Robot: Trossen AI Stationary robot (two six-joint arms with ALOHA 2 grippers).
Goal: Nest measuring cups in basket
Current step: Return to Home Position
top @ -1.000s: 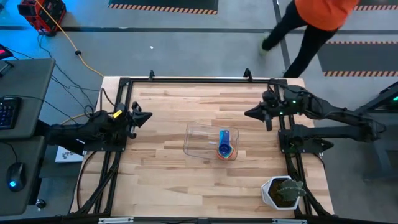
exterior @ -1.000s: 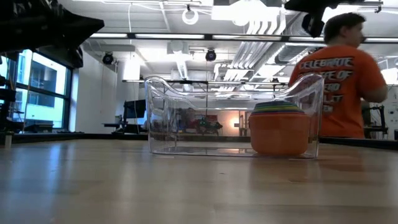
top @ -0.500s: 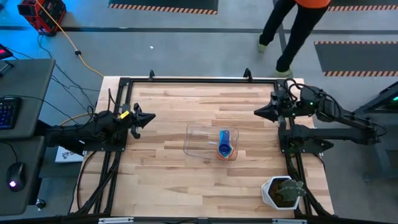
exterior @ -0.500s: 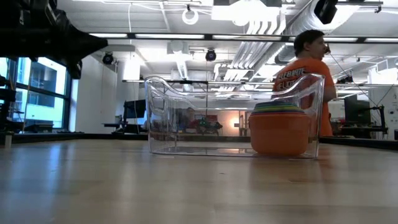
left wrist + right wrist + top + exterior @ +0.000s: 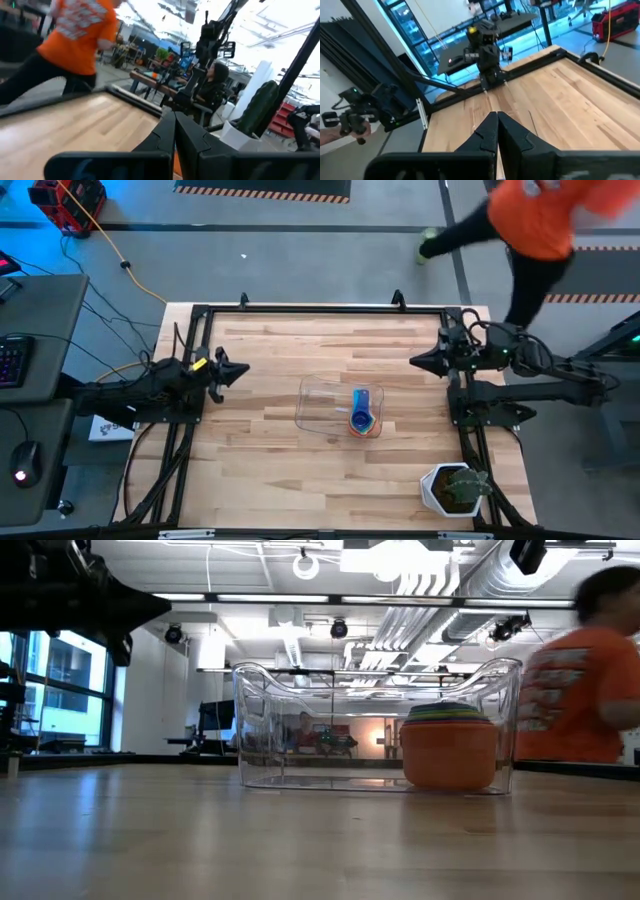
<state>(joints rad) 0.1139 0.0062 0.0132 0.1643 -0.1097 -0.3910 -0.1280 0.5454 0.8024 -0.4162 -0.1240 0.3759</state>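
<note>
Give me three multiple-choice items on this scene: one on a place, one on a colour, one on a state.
1. Where does the stack of measuring cups stand?
A. In the basket, at its end nearer the right arm
B. In the basket, at its end nearer the left arm
C. Held up above the basket

2. What colour is the outermost cup of the stack?
A. Green
B. Orange
C. White

3. How are the left gripper and the right gripper?
A. Both open
B. One shut on a cup
C. Both shut, empty

Answers:
1 A: the high view shows the stack inside the basket's right end.
2 B: the low view shows its orange wall through the clear basket.
3 C: each wrist view shows its fingers together with nothing between them.
</note>
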